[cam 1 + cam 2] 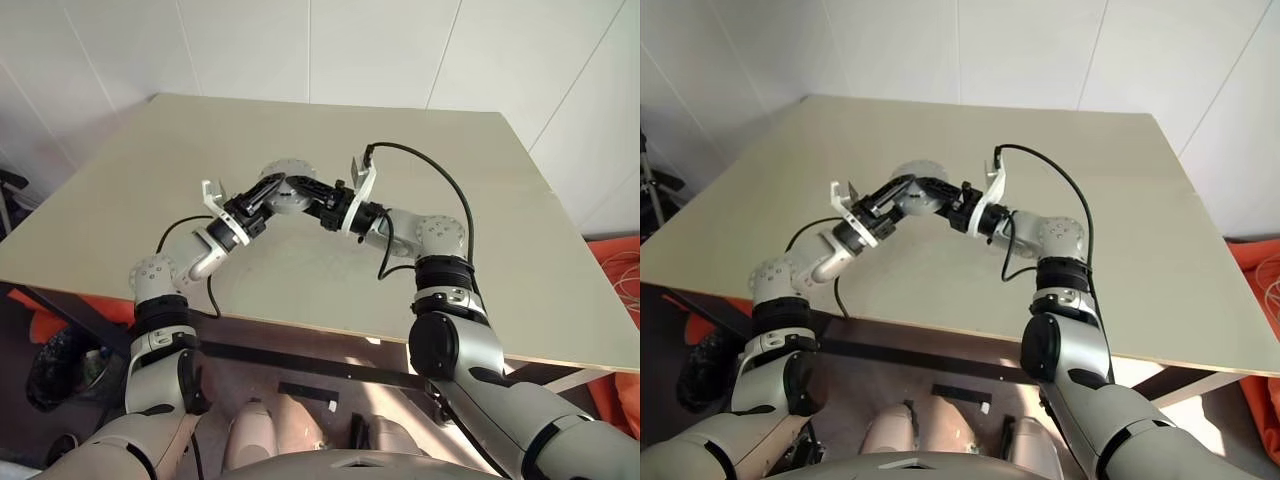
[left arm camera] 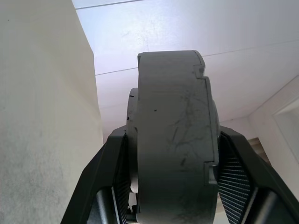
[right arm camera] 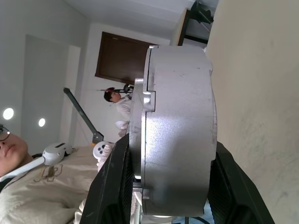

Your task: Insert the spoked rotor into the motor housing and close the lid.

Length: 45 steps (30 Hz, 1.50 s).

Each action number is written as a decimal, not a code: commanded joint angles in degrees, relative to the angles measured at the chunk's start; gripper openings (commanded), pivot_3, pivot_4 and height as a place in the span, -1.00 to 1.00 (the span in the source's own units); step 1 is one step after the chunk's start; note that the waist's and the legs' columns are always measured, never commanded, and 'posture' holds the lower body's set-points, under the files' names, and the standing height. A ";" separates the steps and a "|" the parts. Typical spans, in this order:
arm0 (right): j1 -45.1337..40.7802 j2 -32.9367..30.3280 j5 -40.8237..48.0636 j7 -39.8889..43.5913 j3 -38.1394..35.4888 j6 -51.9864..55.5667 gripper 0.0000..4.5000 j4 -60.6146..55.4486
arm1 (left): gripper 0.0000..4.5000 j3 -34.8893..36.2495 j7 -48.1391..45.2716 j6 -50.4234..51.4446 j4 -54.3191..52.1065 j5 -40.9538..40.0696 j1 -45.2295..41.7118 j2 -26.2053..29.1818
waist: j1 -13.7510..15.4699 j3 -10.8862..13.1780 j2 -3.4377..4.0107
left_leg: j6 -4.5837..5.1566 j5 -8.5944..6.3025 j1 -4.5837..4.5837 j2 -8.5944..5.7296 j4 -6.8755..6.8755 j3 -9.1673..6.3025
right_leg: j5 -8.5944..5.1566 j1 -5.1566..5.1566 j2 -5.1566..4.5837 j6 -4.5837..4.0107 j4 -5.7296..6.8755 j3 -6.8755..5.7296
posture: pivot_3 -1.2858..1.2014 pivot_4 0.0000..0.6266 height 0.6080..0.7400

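Table (image 1: 520, 250): pale beige top, bare around the arms.
Motor housing (image 1: 283, 187): round grey drum, lifted above the table's middle, held between both grippers with the lid (image 3: 138, 140) seated against one face.
Left gripper (image 1: 270, 192): black fingers (image 2: 114, 177) clamped on the housing's flat faces.
Right gripper (image 1: 305, 193): fingers (image 3: 117, 182) clamped likewise, from the opposite side.
People: two in the right wrist view's background

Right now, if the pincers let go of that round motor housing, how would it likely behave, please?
The motor housing looks like rigid metal, so probably stiff and heavy for its size. Held flat between the left pincer and right pincer, it would drop onto the table.
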 commanded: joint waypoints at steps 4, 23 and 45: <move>-1.19 -1.65 -0.89 -0.99 0.44 -5.06 0.76 -1.76 | -0.08 1.10 0.09 -3.54 -3.31 -0.53 -0.31 1.62 | -0.01 0.00 0.00 | 0.00 0.00 0.02 0.00 0.02 0.00 | 0.01 0.02 0.00 0.00 0.02 0.00 | 0.03 -1.00 1.00; -0.73 -3.58 -2.71 -0.44 1.64 -9.58 0.87 -0.05 | -0.08 -0.74 3.52 -21.40 -4.98 17.91 3.03 5.86 | -0.18 -0.01 -0.02 | -0.01 0.00 0.00 0.01 0.04 -0.02 | 0.02 0.02 0.00 0.02 0.03 -0.02 | 0.03 -1.00 1.00; -0.64 -4.41 -3.03 -0.41 1.94 -10.81 0.87 0.86 | -0.08 1.74 10.94 -21.87 2.81 23.62 2.82 6.47 | -0.19 -0.04 -0.12 | -0.01 0.00 0.04 0.01 0.24 -0.05 | 0.02 0.04 -0.03 0.02 0.23 0.00 | 0.03 -1.00 1.00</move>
